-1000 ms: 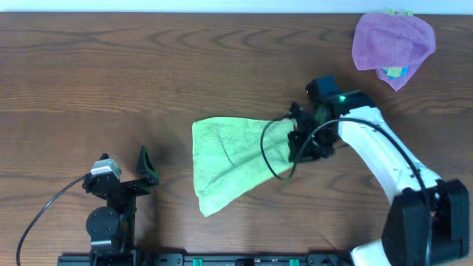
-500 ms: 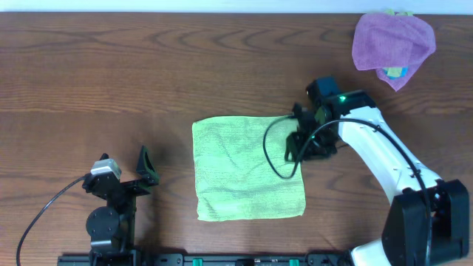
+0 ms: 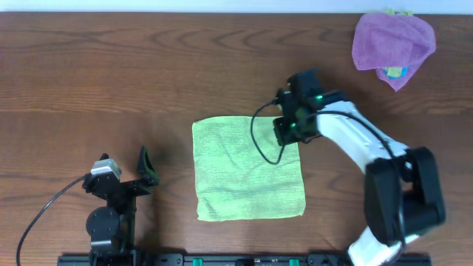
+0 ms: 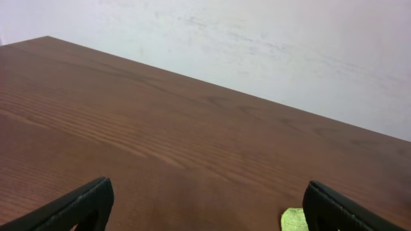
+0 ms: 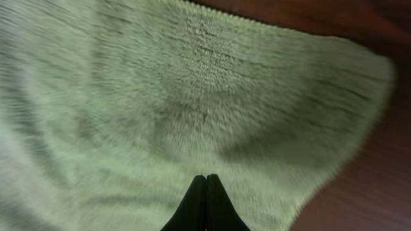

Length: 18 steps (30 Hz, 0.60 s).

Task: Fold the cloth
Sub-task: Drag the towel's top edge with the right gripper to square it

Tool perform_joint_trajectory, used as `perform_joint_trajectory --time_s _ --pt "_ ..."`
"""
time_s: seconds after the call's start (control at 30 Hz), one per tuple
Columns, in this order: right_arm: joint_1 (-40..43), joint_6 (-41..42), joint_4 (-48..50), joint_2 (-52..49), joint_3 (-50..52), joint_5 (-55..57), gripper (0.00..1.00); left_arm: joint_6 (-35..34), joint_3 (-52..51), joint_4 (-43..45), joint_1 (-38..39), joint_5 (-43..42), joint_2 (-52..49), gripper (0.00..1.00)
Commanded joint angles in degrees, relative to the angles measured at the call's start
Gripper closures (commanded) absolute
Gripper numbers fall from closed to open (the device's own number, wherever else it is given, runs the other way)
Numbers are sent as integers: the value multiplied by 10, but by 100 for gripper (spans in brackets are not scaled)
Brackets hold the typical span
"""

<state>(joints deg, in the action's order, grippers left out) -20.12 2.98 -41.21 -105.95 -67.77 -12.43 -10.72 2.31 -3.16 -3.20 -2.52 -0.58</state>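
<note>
The lime-green cloth lies flat as a square in the middle of the table. My right gripper is over its upper right corner. In the right wrist view the fingers are pressed shut together, with nothing seen between them and the cloth spread beneath. My left gripper sits at the front left, apart from the cloth. Its fingers are wide open and empty. A corner of the cloth shows near its right finger.
A purple cloth lies bunched at the far right corner with a blue item under its lower edge. Bare wooden table surrounds the green cloth. A pale wall stands beyond the far edge.
The cloth went from bunched and held at its right end to lying flat as a square. My right gripper moved up and left to its upper right corner. The left arm has not moved.
</note>
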Motion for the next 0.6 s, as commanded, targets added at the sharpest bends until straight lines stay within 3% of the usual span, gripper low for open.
perform_joint_trajectory --time_s 0.0,0.57 --pt "-29 -5 17 -7 -5 58 99 -2 -20 -11 2 8 4 5" --pt "-120 -20 117 -18 -5 47 99 -2 -20 -11 2 8 4 5"
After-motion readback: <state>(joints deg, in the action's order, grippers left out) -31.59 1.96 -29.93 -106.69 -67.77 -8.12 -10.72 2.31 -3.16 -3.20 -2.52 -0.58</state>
